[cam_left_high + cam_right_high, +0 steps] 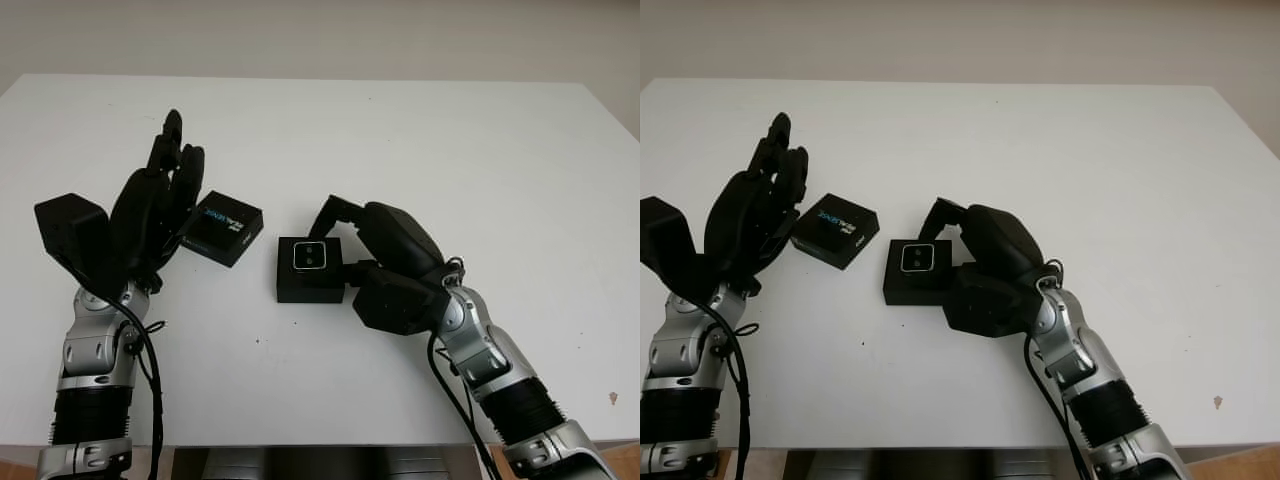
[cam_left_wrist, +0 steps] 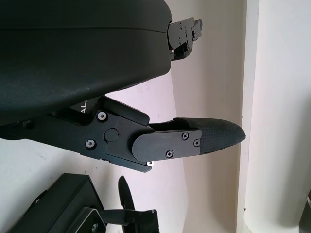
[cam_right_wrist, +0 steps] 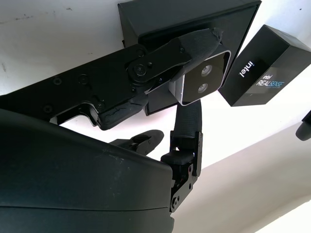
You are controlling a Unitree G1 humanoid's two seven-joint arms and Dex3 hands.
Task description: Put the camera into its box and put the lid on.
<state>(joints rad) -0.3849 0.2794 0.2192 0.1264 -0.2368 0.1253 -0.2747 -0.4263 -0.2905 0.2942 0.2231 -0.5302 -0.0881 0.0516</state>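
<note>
The small silver-faced camera [image 1: 311, 256] sits in the open black box [image 1: 300, 288] at the middle of the white table. My right hand [image 1: 337, 243] is shut on the camera, with one finger [image 3: 194, 43] over its far side and another [image 3: 188, 119] against its near side. The black lid [image 1: 224, 229], printed with Intel RealSense lettering, lies on the table to the left of the box, turned at an angle. My left hand [image 1: 167, 185] is open, raised just left of the lid, its fingers [image 2: 204, 138] pointing away from me.
The white table [image 1: 450, 150] stretches wide behind and to the right of both hands. Its front edge runs close below my forearms. A small brown speck [image 1: 612, 398] lies near the front right corner.
</note>
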